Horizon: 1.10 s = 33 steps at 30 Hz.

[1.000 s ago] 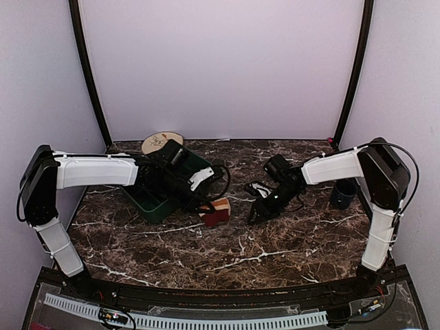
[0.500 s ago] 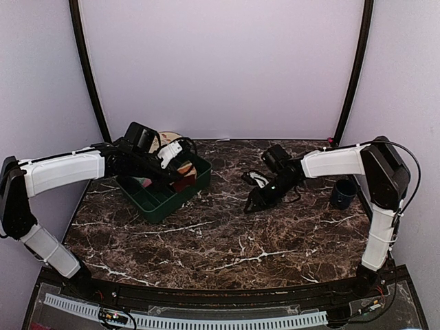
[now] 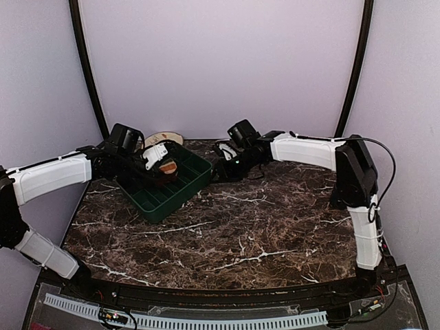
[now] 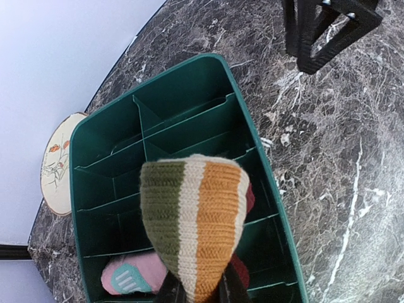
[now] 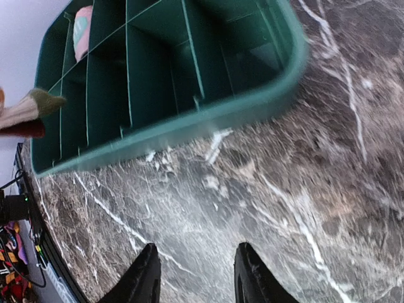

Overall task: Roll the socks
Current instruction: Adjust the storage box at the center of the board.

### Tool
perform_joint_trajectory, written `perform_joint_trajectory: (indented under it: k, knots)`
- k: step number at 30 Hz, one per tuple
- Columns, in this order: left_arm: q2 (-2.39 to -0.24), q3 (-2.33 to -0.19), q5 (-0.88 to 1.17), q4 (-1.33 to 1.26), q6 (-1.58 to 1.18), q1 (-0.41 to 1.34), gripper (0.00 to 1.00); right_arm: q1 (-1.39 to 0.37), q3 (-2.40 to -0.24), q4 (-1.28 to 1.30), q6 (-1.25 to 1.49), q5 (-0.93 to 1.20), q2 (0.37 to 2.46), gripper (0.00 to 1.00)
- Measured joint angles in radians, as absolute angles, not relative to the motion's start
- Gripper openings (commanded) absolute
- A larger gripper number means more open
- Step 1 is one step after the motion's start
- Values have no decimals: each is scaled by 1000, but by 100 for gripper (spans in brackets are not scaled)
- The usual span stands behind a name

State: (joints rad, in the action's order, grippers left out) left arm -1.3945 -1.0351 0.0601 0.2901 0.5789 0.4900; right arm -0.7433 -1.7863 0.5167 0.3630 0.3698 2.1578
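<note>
My left gripper (image 4: 194, 293) is shut on a bundled sock (image 4: 196, 221) with olive, cream and orange stripes and a maroon part behind. It hangs above the green divided bin (image 4: 268, 170). From the top view, this sock (image 3: 167, 166) and the left gripper (image 3: 163, 169) sit over the bin's middle. A pink sock (image 4: 129, 278) with a mint patch lies in a near compartment, also visible as the pink sock (image 5: 82, 28) in the right wrist view. My right gripper (image 5: 196, 271) stands open and empty above the marble, just off the bin's right side (image 3: 223, 167).
The green bin (image 3: 180, 194) stands at the back left of the marble table. A round beige patterned plate (image 3: 165, 138) lies behind it against the back wall. The right arm stretches across the back of the table.
My left arm has lifted the striped sock bundle off the table and carried it back over the bin. The right arm has swung left and back to the bin's right side.
</note>
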Motion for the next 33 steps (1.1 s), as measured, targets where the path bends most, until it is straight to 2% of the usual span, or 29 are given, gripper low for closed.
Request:
perform_joint_trajectory:
  k: [6,10,18,26,29,33]
  knots:
    - [-1375,-1005,59,293,633,461,0,-799,-2087,572,516,296,2349,39]
    - [-1374,-997,62,294,674,452,0,-818,-2206,634,596,236,2416,39]
    - [-1372,-954,68,291,726,448,0,-826,-2279,712,693,161,2448,45]
    - [-1372,-943,71,282,749,448,0,-830,-2392,757,735,134,2531,45]
    - [-1372,-937,71,278,756,448,0,-830,-2404,759,744,134,2543,42]
    - [-1372,-930,71,276,770,448,0,-831,-2436,778,753,132,2560,29]
